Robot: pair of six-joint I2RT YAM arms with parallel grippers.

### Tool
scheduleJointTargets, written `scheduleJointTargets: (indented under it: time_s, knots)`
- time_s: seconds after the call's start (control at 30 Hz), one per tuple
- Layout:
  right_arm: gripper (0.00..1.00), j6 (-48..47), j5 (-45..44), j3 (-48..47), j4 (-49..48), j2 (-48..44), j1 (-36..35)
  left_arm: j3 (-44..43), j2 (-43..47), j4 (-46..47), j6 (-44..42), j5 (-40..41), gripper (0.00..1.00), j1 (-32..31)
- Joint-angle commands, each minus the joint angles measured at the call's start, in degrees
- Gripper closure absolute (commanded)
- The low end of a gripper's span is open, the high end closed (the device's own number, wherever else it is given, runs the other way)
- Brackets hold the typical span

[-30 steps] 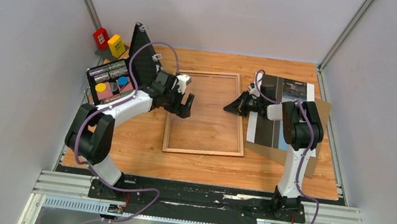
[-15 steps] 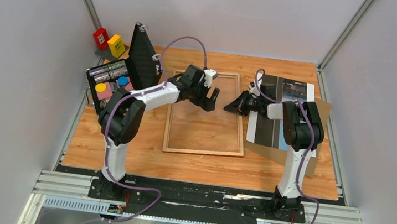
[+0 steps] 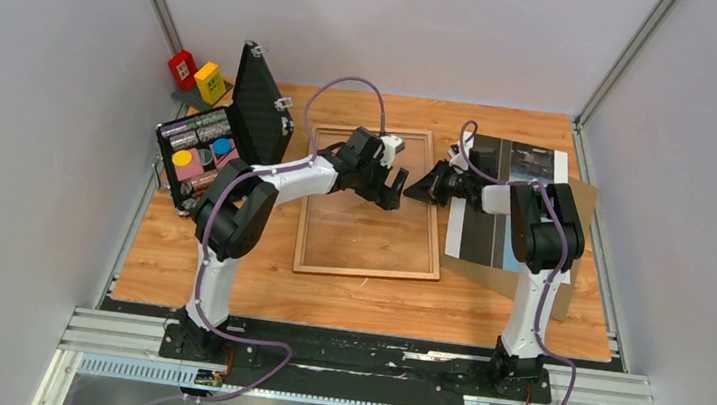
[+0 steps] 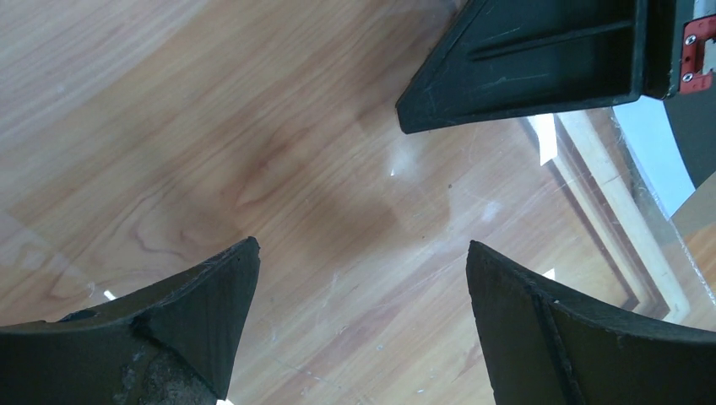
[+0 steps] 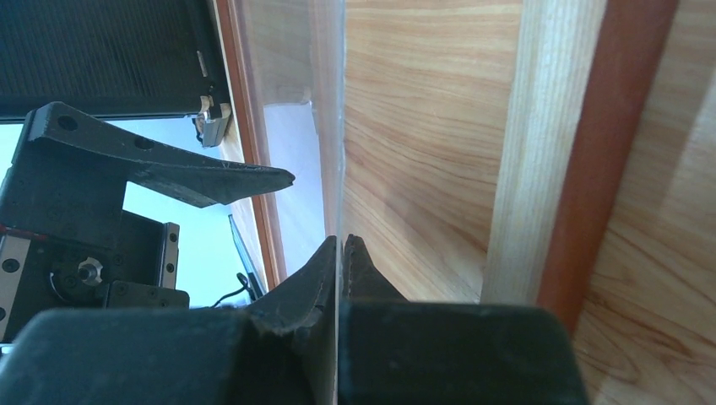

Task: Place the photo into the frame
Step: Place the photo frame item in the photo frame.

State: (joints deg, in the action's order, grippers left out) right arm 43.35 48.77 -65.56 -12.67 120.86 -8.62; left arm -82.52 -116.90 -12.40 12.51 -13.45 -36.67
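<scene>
The frame (image 3: 367, 271) lies flat mid-table, pale back up, its clear pane (image 3: 363, 218) raised over it. My right gripper (image 3: 424, 189) is at the frame's right rail (image 5: 540, 152), shut on the thin edge of the pane (image 5: 342, 126), which runs straight between its fingertips (image 5: 342, 240). My left gripper (image 3: 394, 190) hovers open over the pane's upper right part, just left of the right gripper's fingers (image 4: 523, 67); nothing is between its jaws (image 4: 363, 261). The photo (image 3: 491, 239) lies to the right of the frame, partly under the right arm.
A plain brown backing board (image 3: 568, 275) lies under the photo at the right. An open black case (image 3: 194, 150) with coloured items stands at the left edge. Red (image 3: 183, 68) and yellow (image 3: 210, 81) blocks sit in the back left corner.
My left arm has swung right across the frame, from its left rail to just beside the right gripper, staying open. The right gripper has held its place, shut.
</scene>
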Motion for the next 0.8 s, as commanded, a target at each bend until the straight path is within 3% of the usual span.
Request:
scheduleJointTargets:
  time_s: [0.0, 0.77]
  knots:
    - [0.98, -1.24, -1.93, -2.03, -0.18, 0.32, -0.46, -1.93, 0.29, 2.95, 1.35, -0.2, 0.01, -0.61]
    - [0.9, -2.3, -2.54, -2.12, 0.69, 0.02, -1.05, 0.03, -2.17, 3.93, 0.67, 1.83, 0.03, -1.02]
